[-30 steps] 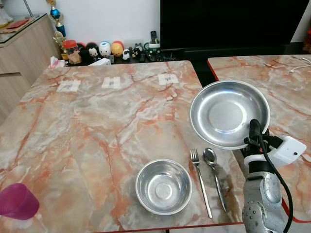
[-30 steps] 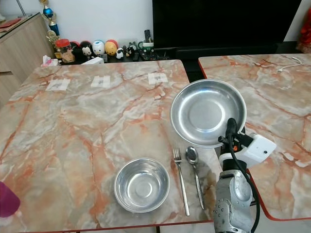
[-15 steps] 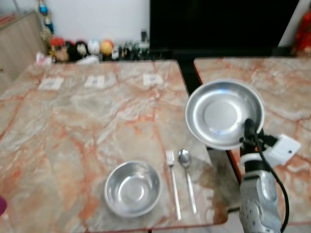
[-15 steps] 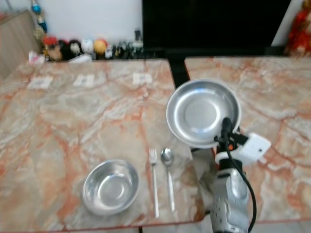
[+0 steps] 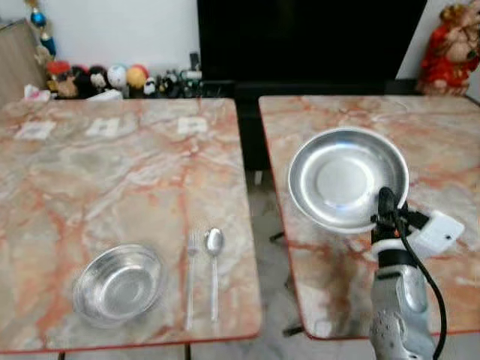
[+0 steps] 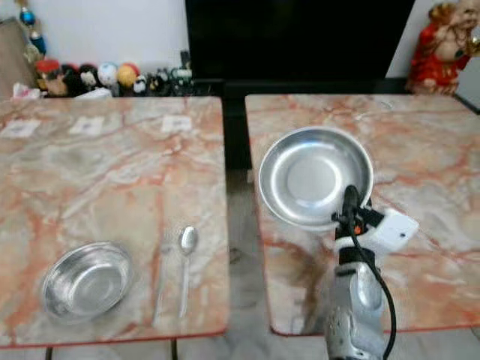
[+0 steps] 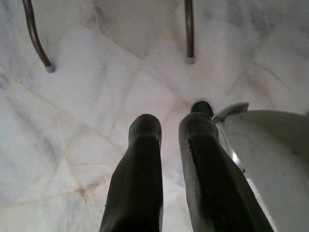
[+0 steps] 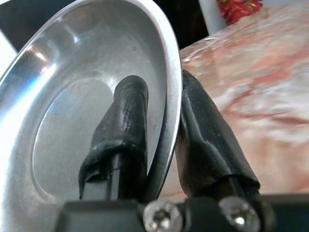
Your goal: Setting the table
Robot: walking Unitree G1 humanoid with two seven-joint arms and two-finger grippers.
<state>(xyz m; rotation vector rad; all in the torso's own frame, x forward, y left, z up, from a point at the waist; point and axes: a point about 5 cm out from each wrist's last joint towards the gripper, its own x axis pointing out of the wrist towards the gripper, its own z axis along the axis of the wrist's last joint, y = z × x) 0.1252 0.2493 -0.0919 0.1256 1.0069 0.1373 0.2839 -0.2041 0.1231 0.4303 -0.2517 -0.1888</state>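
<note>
fingers [image 8: 130, 125] of right gripper [image 8: 161, 121] pinch steel plate [image 5: 349, 176] rim, above right table [image 5: 450, 142] edge.

Bright, even indoor light. Head views slightly soft with motion blur, left table edge [image 5: 150, 330] smeared. Glare on plate [image 5: 349, 178] and bowl [image 5: 120, 283]. Right wrist view: close fingers [image 8: 128, 130] sharp, background blurred. Left wrist view dimmer, floor [image 7: 72, 121] evenly lit.

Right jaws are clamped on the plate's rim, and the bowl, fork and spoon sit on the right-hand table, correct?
Not quite. The right gripper does clamp the plate by its rim, but the bowl, fork and spoon lie on the left-hand table, as the left eye view shows.
</note>
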